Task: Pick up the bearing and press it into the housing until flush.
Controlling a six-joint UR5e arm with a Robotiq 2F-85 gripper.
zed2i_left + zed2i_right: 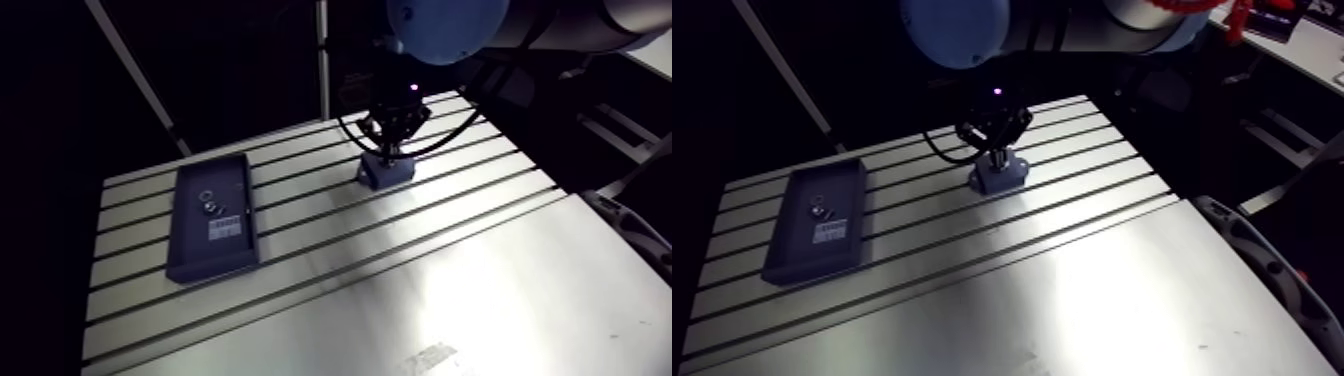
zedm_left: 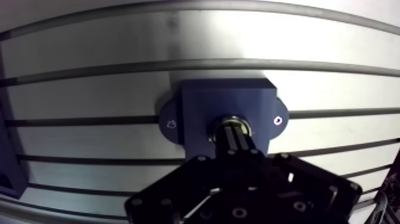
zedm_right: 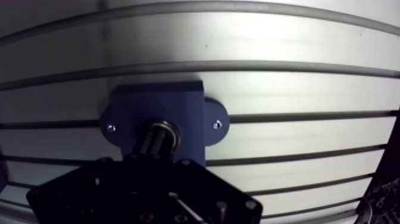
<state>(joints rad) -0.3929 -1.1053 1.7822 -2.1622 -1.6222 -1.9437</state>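
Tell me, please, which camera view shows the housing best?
The wrist view: the blue housing fills the middle, both mounting ears visible, with the gripper at its bore. The arm view shows it only as a small dark block beneath the gripper.

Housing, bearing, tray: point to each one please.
housing [image 2: 208, 98], wrist view, its top face.
bearing [image 2: 229, 120], wrist view, metal ring's rim.
tray [image 1: 200, 250], arm view, bare floor.

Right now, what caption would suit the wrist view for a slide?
Closed end effector against the bearing in the dark blue housing on the slotted table.
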